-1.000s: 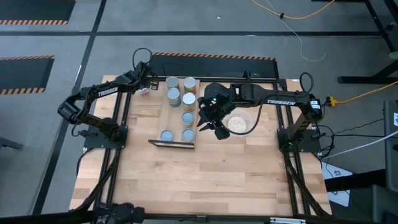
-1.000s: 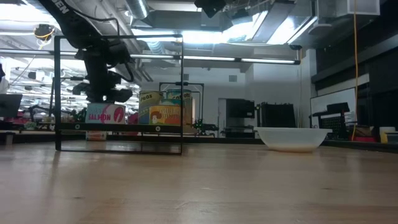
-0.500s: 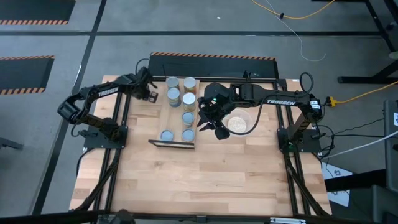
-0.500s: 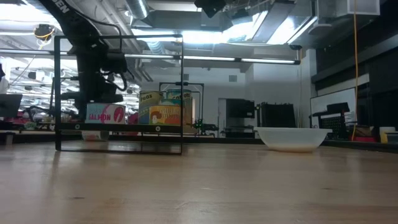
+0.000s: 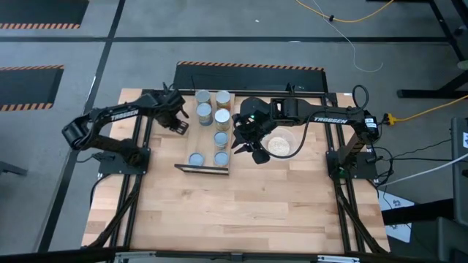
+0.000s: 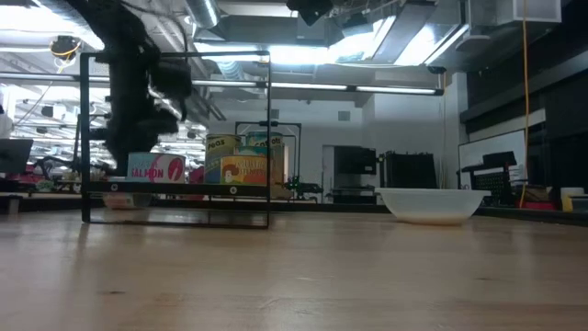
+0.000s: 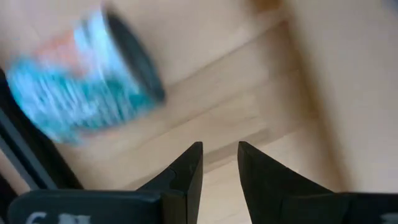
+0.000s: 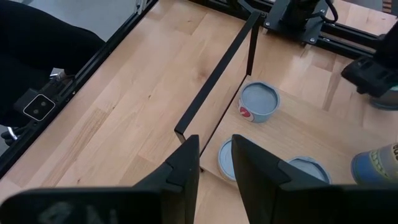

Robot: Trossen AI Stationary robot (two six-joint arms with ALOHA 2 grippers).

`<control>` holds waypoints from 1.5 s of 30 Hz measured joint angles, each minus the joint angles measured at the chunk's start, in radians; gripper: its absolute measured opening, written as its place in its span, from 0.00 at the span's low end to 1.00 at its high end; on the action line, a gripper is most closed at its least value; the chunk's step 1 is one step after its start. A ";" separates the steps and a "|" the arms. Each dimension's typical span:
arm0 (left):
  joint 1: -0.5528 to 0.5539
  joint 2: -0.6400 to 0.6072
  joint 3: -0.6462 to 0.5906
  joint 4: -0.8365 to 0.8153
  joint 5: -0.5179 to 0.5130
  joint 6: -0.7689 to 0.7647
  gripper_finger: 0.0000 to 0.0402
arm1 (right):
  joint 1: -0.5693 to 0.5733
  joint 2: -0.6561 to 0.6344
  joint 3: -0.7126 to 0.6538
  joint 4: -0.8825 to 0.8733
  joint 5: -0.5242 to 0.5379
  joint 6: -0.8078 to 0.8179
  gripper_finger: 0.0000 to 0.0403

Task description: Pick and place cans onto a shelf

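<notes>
Here your left hand (image 5: 178, 122) hovers beside the shelf (image 5: 207, 169), fingers narrow and empty; the cans (image 5: 221, 139) stand on it, and your right hand (image 5: 252, 150), also narrow, waits beside it

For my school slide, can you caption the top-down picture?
Two robot arms hover beside a shelf of cans, left gripper and right gripper both empty.

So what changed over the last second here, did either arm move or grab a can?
The left gripper swung from the table's back edge toward the front, alongside the shelf, its fingers slightly apart and empty; no can was taken or released. A can lies ahead of it in its wrist view. The right gripper stayed beside the clear bowl, and the cans on the shelf kept their places.
</notes>
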 joint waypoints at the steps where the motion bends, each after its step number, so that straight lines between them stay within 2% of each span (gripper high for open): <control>1: -0.013 -0.020 0.009 0.001 -0.006 -0.006 0.23 | 0.000 0.000 0.000 0.000 0.000 0.000 0.25; 9: -0.058 -0.175 0.069 0.000 -0.129 -0.024 0.23 | 0.000 0.000 0.000 0.007 0.000 -0.003 0.25; 15: -0.060 -0.214 0.069 -0.072 -0.070 -0.051 0.23 | 0.000 0.000 0.000 0.011 0.000 -0.003 0.25; 21: -0.113 -0.214 0.069 -0.253 -0.046 -0.158 0.23 | 0.003 0.000 0.000 0.011 0.000 -0.002 0.25; 27: -0.208 -0.213 0.069 -0.396 -0.067 -0.257 0.23 | 0.008 0.026 0.000 0.028 -0.009 0.001 0.25; 30: -0.266 -0.213 0.068 -0.428 -0.073 -0.312 0.23 | 0.012 0.045 0.000 0.024 -0.058 0.001 0.25; 33: -0.334 -0.213 0.068 -0.440 -0.073 -0.366 0.23 | 0.027 0.047 0.000 0.022 -0.105 0.003 0.25; 39: -0.477 -0.213 0.068 -0.444 -0.074 -0.469 0.23 | 0.077 0.048 0.000 0.025 -0.105 0.026 0.25; 45: -0.594 -0.213 0.068 -0.447 -0.127 -0.570 0.23 | 0.129 0.056 0.000 0.026 -0.104 0.066 0.25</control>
